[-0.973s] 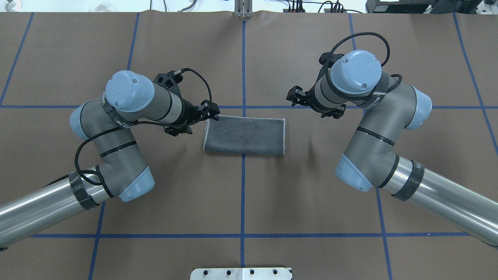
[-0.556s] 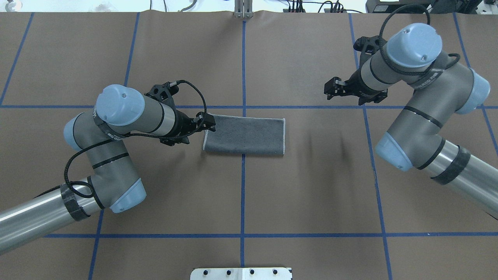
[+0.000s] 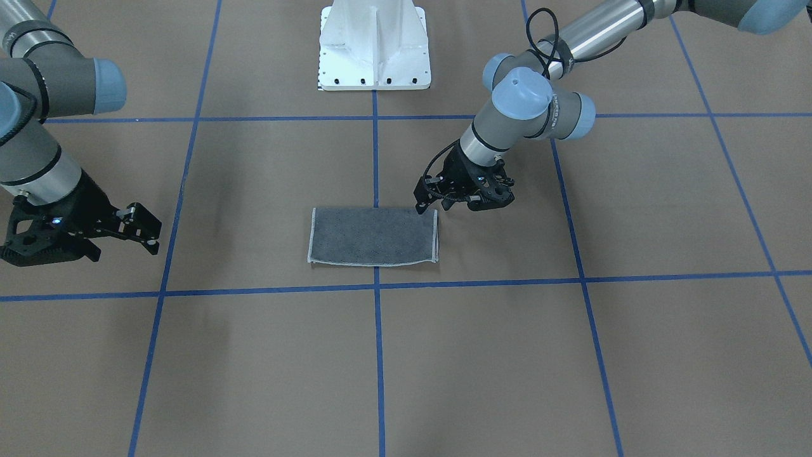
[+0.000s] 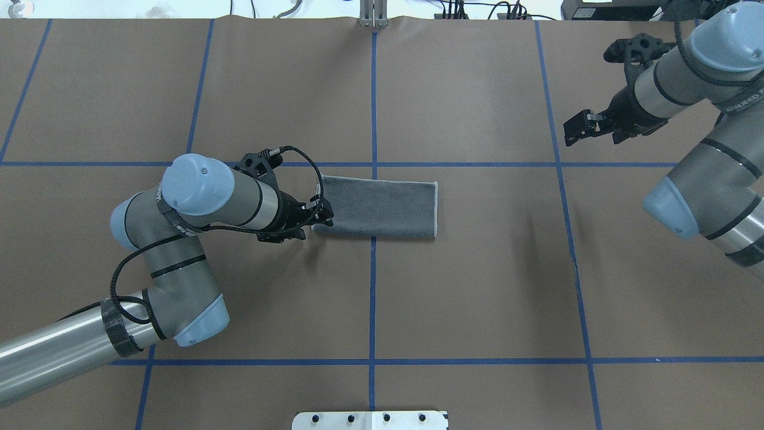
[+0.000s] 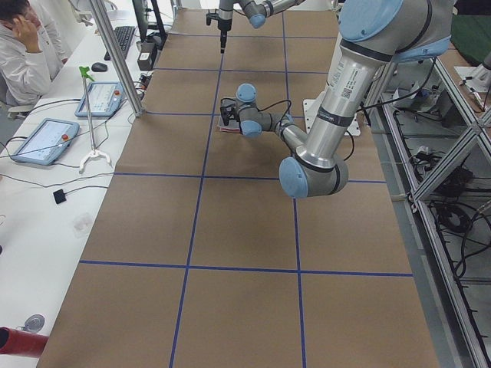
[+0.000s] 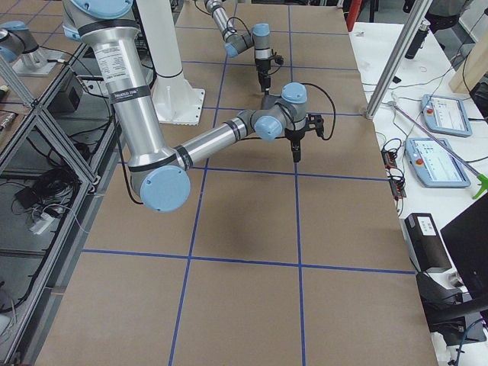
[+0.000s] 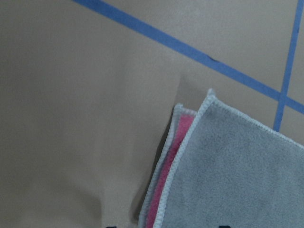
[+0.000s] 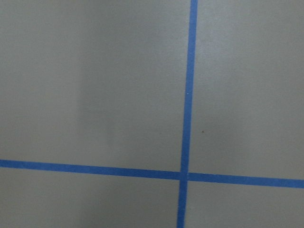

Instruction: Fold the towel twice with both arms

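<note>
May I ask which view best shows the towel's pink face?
The left wrist view: the towel shows a pink strip between grey layers. Overhead and front-facing show only grey; side views barely show it; right wrist, nothing.

Dark grey towel (image 4: 376,206), pink inside, on brown, blue-gridded table (image 4: 477,298).

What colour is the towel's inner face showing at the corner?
Pink; the towel is grey on top. Left wrist view shows it best.

Left gripper (image 4: 323,216) at towel (image 4: 382,206) end, right gripper (image 4: 574,134) well apart
</note>
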Controlling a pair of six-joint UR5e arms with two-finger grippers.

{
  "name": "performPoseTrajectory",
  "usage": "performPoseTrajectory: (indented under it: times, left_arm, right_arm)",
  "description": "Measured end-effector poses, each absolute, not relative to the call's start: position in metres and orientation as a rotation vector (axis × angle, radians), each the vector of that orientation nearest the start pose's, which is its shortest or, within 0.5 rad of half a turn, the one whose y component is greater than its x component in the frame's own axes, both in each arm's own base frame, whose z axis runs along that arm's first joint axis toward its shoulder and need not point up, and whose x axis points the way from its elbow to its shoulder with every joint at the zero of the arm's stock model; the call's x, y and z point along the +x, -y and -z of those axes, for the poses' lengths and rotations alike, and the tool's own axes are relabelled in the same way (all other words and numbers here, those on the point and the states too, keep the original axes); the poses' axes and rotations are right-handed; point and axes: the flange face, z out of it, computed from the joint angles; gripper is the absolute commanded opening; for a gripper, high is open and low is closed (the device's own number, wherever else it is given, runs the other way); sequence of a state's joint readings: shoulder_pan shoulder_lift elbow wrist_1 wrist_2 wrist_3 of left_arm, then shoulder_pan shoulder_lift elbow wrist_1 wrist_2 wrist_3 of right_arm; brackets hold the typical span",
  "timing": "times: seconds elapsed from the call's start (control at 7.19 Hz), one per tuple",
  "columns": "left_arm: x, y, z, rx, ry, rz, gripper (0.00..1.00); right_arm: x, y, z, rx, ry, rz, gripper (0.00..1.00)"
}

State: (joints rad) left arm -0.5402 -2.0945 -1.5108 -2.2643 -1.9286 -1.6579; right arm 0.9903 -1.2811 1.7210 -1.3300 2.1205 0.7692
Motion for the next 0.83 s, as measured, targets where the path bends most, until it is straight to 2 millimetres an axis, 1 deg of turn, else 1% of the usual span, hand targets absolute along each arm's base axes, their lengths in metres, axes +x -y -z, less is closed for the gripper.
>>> performPoseTrajectory:
  times: [0.28, 0.83]
  left_arm:
    - [0.5422, 0.4356, -0.3026, -0.057, -1.194, 0.344, 0.5]
    - [0.5437, 0.4373, -0.3049, -0.056, -1.19, 0.346, 0.46]
  right_arm:
    - [-0.2564, 0.5531, -0.4105, 0.192, 0.825, 0.024, 1.0]
    - [-0.255, 0.5531, -0.4114, 0.195, 0.823, 0.025, 1.0]
